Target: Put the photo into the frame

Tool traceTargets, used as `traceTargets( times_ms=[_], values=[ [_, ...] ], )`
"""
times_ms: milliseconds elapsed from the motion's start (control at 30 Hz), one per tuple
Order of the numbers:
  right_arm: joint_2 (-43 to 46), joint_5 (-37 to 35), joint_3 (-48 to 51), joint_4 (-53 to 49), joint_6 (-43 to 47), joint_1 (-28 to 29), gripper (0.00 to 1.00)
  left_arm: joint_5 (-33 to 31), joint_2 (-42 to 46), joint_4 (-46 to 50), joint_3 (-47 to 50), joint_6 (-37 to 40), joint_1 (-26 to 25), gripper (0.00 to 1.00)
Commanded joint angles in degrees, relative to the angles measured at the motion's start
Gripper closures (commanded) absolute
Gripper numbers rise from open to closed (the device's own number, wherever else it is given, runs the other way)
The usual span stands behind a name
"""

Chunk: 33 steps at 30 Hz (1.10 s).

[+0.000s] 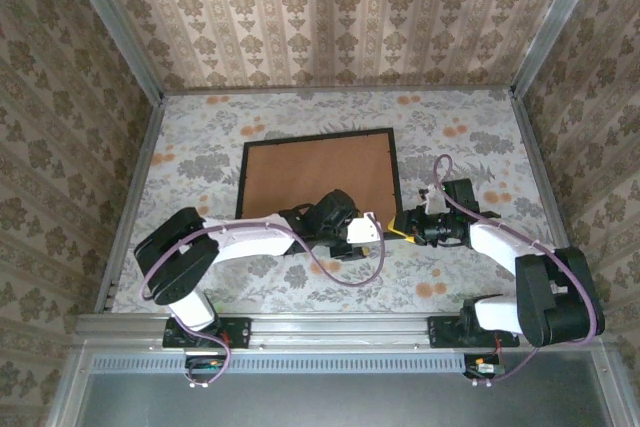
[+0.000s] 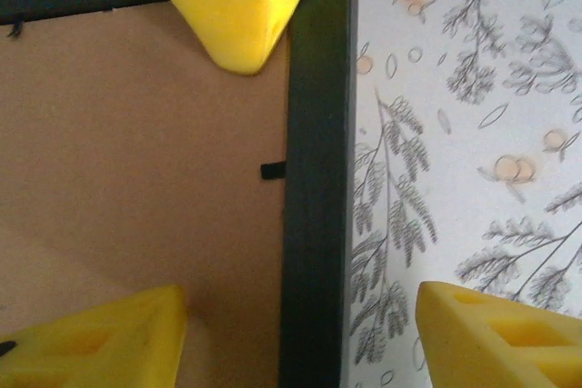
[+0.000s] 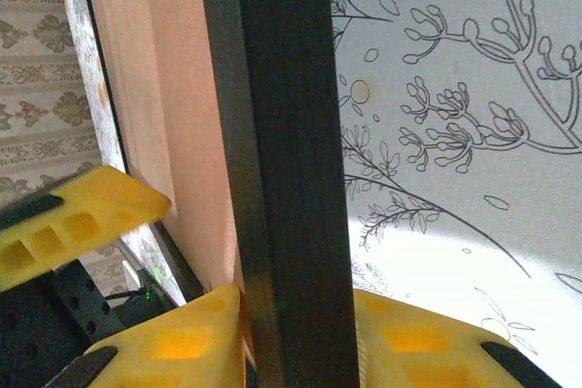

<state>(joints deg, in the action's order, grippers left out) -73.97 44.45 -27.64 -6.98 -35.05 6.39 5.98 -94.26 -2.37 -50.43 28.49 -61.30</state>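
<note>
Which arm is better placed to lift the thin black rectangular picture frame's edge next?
Right, probably. The right gripper clamps the rail of the thin black rectangular picture frame from both sides; the left gripper hangs open astride it, gripping nothing.

Left arm (image 1: pixel 250 237), right arm (image 1: pixel 500 242) reach inward, meeting at frame (image 2: pixel 314 179) near right corner. Left gripper (image 2: pixel 300 306) spread wide, straddling frame edge; right gripper (image 3: pixel 296 302) clamps that edge.
</note>
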Motion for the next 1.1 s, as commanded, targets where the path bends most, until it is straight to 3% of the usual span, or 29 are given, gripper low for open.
traceTargets(
  times_ms=[0, 267, 533, 900, 1067],
  values=[
    [1.0, 1.4, -1.8, -3.0, -3.0, 0.2, 0.71, -10.8, 2.1, -2.3, 1.9, 4.6, -2.4, 0.24],
    [0.5, 3.1, -3.8, -4.9, -6.8, 0.3, 0.71, -24.4, 0.3, -9.4, 4.9, 12.4, -5.5, 0.15],
    [0.9, 4.4, -6.0, -6.5, -10.1, 0.4, 0.70, -30.2, -3.6, -16.8, 6.1, 17.6, -7.8, 0.21],
    [0.3, 3.8, -7.0, -7.6, -10.5, 0.7, 0.70, -35.6, -5.2, -27.6, 9.0, 23.2, -10.2, 0.49],
    [-0.3, 3.6, -7.9, -7.8, -10.5, 0.8, 0.69, -35.8, -4.5, -28.7, 9.6, 23.8, -10.5, 0.67]
  ],
)
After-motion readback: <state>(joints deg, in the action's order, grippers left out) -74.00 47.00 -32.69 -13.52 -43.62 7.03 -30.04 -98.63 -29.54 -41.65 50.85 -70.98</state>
